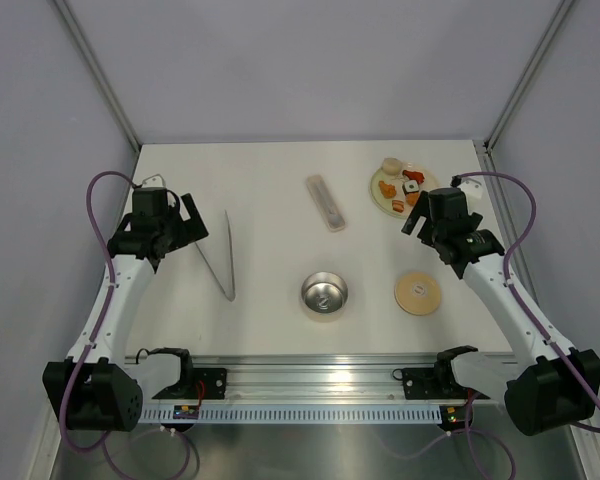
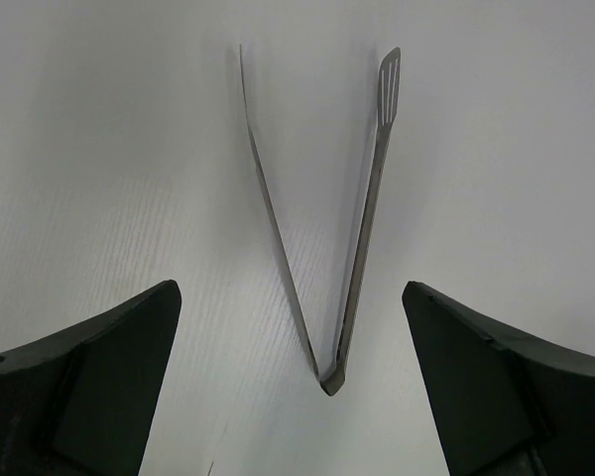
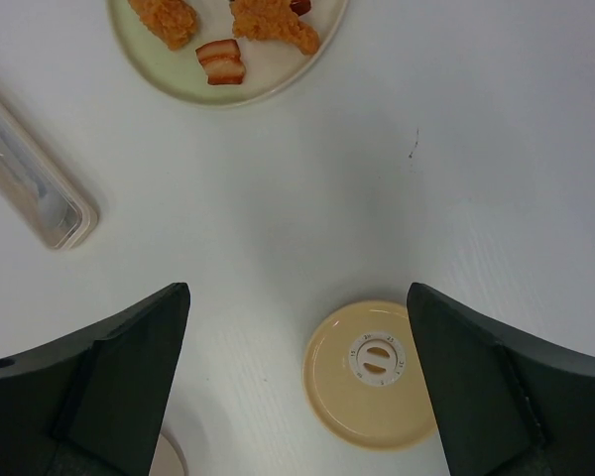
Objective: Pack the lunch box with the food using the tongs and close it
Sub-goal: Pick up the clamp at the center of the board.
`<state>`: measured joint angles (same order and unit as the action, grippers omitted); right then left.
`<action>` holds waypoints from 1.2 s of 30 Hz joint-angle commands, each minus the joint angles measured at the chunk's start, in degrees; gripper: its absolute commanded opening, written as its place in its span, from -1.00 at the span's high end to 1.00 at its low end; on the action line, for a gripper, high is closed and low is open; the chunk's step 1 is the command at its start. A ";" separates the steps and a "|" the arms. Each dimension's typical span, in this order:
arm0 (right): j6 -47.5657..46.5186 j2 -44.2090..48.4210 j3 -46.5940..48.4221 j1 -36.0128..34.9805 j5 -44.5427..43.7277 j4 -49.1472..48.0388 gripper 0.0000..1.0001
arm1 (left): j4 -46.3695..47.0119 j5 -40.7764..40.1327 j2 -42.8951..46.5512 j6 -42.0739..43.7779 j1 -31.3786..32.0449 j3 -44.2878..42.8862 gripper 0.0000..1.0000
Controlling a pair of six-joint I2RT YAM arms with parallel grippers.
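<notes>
The lunch box [image 1: 324,294] stands uncovered at the front centre, its steel inside showing, and its tan lid [image 1: 417,293] lies flat to the right of it. The food [image 1: 398,184] sits on a pale plate [image 1: 378,192] at the back right. The silver tongs [image 1: 223,258] lie on the table left of centre as a narrow V. My left gripper [image 1: 188,225] hangs open above them, and in the left wrist view the tongs [image 2: 327,258] lie between its fingers [image 2: 290,290], untouched. My right gripper [image 1: 440,232] hovers open between plate and lid; the lid [image 3: 377,372] shows below its jaws [image 3: 297,290].
A pale oblong translucent case [image 1: 326,202] lies at the back centre, seen also in the right wrist view as the case [image 3: 35,188] at the left. The plate [image 3: 278,84] with orange pieces [image 3: 273,20] and a striped red-white piece [image 3: 221,61] fills that view's top. Grey walls enclose the table.
</notes>
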<state>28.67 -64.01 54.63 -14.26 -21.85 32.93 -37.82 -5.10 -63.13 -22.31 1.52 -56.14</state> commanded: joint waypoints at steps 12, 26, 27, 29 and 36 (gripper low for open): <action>1.39 1.08 -2.51 -0.15 5.06 -1.46 -0.99 | -1.55 -6.40 -7.69 -3.27 12.15 -3.00 -0.74; 2.36 3.28 -3.48 -0.24 5.94 -0.23 -0.99 | 4.95 -5.18 -30.81 -5.99 16.85 -7.93 -0.09; 2.45 3.36 -3.57 -0.15 5.94 -0.23 -0.99 | 5.39 -4.83 -32.04 -6.34 16.85 -7.67 -0.08; 2.71 3.10 -3.74 -0.15 6.20 -0.58 -0.99 | 6.27 -4.56 -32.84 -7.05 16.85 -7.41 0.01; 2.89 1.52 -3.30 -0.15 6.55 -1.11 -0.99 | 6.54 -4.83 -35.48 -8.01 16.94 -7.32 0.44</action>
<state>30.92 -61.89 50.94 -14.26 -15.88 32.82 -33.54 -9.91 -97.56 -29.21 18.48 -61.91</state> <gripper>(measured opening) 0.993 0.313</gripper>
